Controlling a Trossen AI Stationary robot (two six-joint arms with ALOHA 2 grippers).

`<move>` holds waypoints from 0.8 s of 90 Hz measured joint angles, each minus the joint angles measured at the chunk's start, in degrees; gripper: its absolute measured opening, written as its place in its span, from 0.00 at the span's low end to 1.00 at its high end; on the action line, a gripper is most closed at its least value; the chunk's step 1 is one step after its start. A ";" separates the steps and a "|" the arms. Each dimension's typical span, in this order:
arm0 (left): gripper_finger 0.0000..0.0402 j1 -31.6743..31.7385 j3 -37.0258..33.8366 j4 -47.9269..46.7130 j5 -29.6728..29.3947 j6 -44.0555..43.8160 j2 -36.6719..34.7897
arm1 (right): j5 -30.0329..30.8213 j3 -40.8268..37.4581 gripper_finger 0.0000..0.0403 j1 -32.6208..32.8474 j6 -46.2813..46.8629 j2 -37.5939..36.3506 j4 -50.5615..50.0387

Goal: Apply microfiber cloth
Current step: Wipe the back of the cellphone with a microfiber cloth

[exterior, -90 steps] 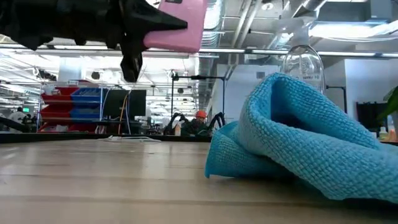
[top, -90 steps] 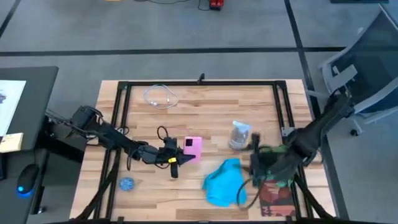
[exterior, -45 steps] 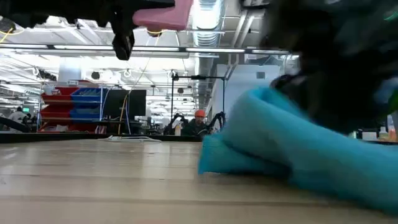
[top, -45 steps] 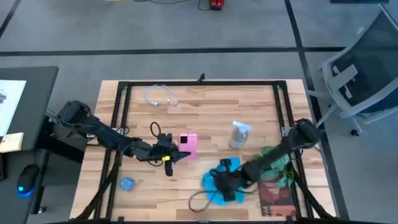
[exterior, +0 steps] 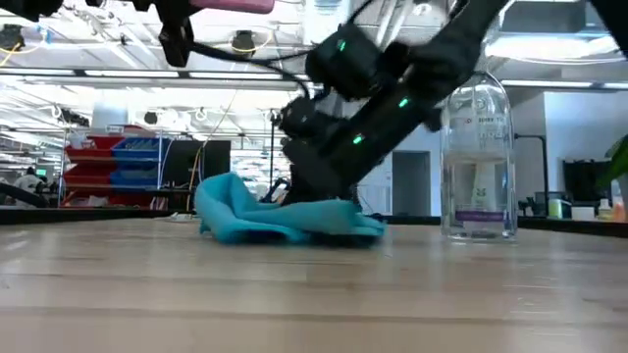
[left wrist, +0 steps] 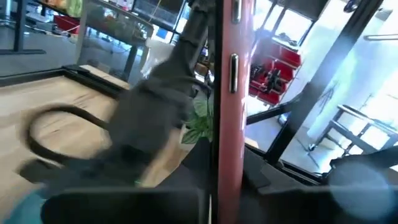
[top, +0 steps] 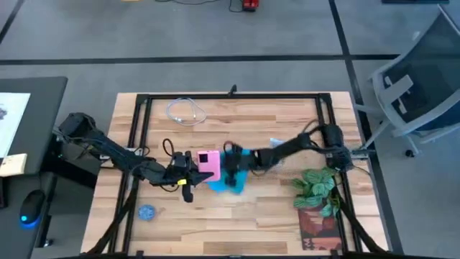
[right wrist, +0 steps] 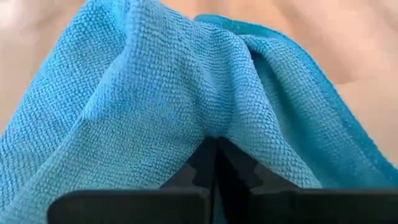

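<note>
We see the right gripper pinching the microfiber cloth near the table's centre, its fingers closed on a fold while the cloth's lower part rests on the wood. At its 9 o'clock, not touching, the left gripper clamps a pink phone. A clear bottle stands at 3 o'clock.

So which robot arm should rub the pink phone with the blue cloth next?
The right one, probably. Its pincer is shut on the microfiber cloth, bunched beside the pink phone. The left pincer is busy holding that phone up off the table.
</note>
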 joint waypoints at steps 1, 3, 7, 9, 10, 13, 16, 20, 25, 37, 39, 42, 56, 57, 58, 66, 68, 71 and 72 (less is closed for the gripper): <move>0.02 0.00 0.00 -0.01 -0.01 0.00 0.00 | -0.15 -0.01 0.00 -0.36 0.01 0.15 0.59; 0.02 0.00 0.00 -0.02 -0.02 -0.02 0.00 | -0.52 -0.01 0.00 -1.04 0.03 0.46 1.60; 0.02 0.01 0.00 -0.16 -0.14 -0.07 0.00 | -1.37 0.32 0.00 -2.18 0.01 1.27 3.32; 0.02 0.02 0.00 -0.20 -0.23 -0.07 0.02 | -1.94 0.56 0.00 -2.63 0.04 1.67 4.13; 0.02 0.01 0.00 -0.22 -0.26 -0.05 0.02 | -2.25 0.72 0.00 -2.83 0.05 1.90 4.44; 0.02 0.01 0.00 -0.24 -0.33 -0.02 0.04 | -3.26 1.24 0.00 -3.41 0.19 2.23 4.76; 0.02 0.00 0.00 -0.24 -0.43 -0.02 0.04 | -4.26 1.90 0.00 -3.75 0.41 2.84 5.10; 0.02 0.00 0.00 -0.24 -0.49 -0.02 0.03 | -5.57 2.99 0.00 -3.83 0.97 3.85 5.19; 0.02 0.00 0.00 -0.24 -0.62 -0.01 0.04 | -7.47 4.00 0.00 -3.43 1.61 4.48 5.21; 0.02 -0.32 0.00 -0.43 -0.69 -0.03 0.02 | -9.55 5.49 0.00 0.03 1.86 5.86 5.64; 0.02 -0.41 0.00 -0.43 -0.63 -0.06 0.03 | -10.02 5.42 0.00 0.80 2.10 5.85 5.62; 0.02 -0.59 0.00 -0.46 -0.45 -0.09 0.02 | -10.84 5.38 0.00 2.10 2.45 5.79 5.23; 0.02 -1.80 0.00 -0.69 -0.54 -0.09 0.04 | -16.20 5.46 0.00 7.98 4.80 5.40 1.94; 0.02 -1.88 0.00 -0.70 -0.58 -0.09 0.04 | -16.67 5.46 0.00 8.48 5.03 5.38 1.69; 0.02 -1.99 0.00 -0.73 -0.58 -0.09 0.04 | -17.10 5.47 0.00 8.99 5.20 5.36 1.43; 0.02 -2.83 0.00 -1.21 -0.59 -0.20 0.07 | -19.36 5.55 0.00 13.02 6.80 5.25 -1.48; 0.02 -2.98 0.00 -1.37 -0.70 -0.41 0.07 | -19.31 5.57 0.00 13.82 6.89 5.19 -2.23; 0.02 -3.28 0.00 -1.81 -0.88 -0.89 0.07 | -18.59 5.57 0.00 15.07 7.11 5.00 -2.95; 0.02 -3.36 0.00 -2.01 -0.98 -1.05 0.07 | -18.03 5.57 0.00 15.39 7.20 4.85 -3.13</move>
